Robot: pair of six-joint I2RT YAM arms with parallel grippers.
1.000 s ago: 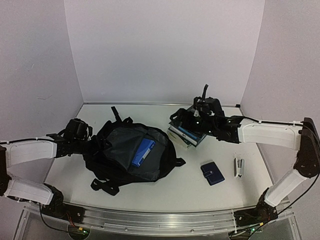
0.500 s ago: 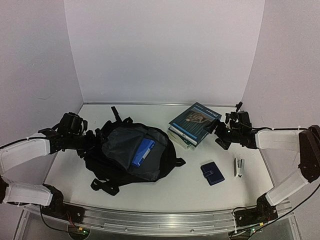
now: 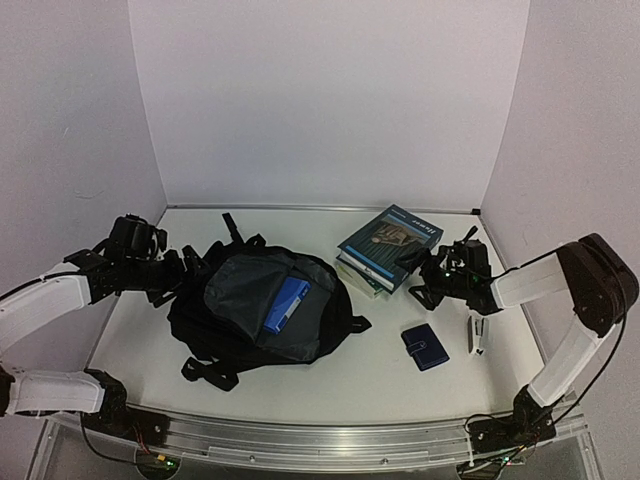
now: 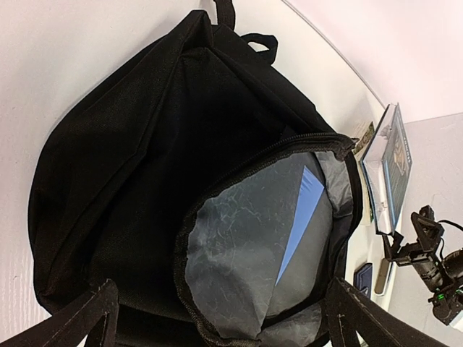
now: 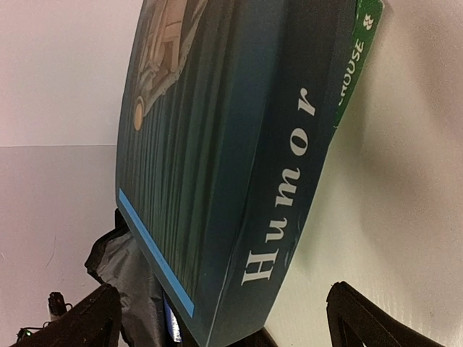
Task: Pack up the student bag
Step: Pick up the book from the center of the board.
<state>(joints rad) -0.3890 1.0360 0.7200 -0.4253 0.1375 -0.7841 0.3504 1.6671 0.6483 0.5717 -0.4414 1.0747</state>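
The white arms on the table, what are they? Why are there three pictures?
They are a robot's left arm and right arm. One picture looks down from above; the other two come from small cameras on the wrists. On the table lie an open black backpack with something blue inside, a stack of books, a dark-blue wallet and a stapler. The left pincer is open by the backpack; the right pincer is open facing the books. Neither holds anything.

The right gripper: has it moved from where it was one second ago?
Yes. The right gripper has left the top of the teal hardcover book stack and now sits off its right edge.
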